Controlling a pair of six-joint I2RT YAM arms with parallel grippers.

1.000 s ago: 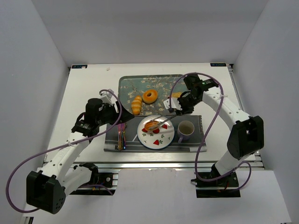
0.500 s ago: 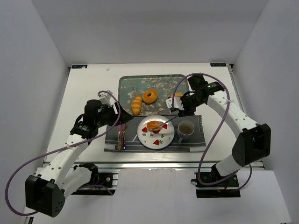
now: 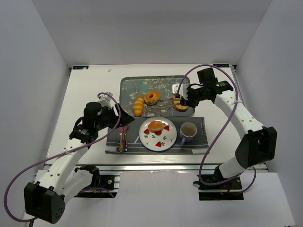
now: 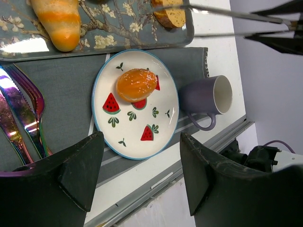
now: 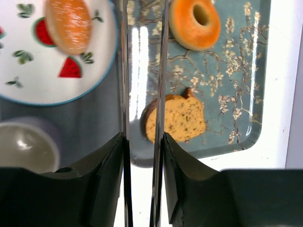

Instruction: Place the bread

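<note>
Since the bun [image 3: 158,126] is already sitting on the watermelon plate [image 4: 165,90], a bit above the plate's middle in the top view, I'd say the placing step is basically done and this is the tail end of it.

The right gripper [image 5: 143,137] is clamped on a pair of long metal tongs [image 3: 165,100]. The two tong arms run nearly parallel with a thin gap and nothing between them. They reach across the flowery tray [image 3: 165,87] in the upper middle of the top view, passing beside the bread slice [image 5: 177,120] and ending near the donut [image 5: 195,23], well apart from the bun. The tips are off the top of the wrist frame, so I can't tell if they touch anything.

The left gripper [image 4: 141,142] is spread wide and empty, hovering over the grey placemat [image 3: 201,137] near the cutlery [image 4: 19,109].

Next move, as I read it:
- If one bun is the whole job, the tongs just need lifting clear and parking off to the side of the bench [image 3: 90,85].
- If another piece is wanted, the tong arms have to open wider before they'll fit around anything.

The bun is lying flat, dome up. It's slightly oval, with its long axis roughly left-right in the top view, maybe tipped up a touch toward the right. It has no real front end, so it isn't pointing anywhere.
</note>
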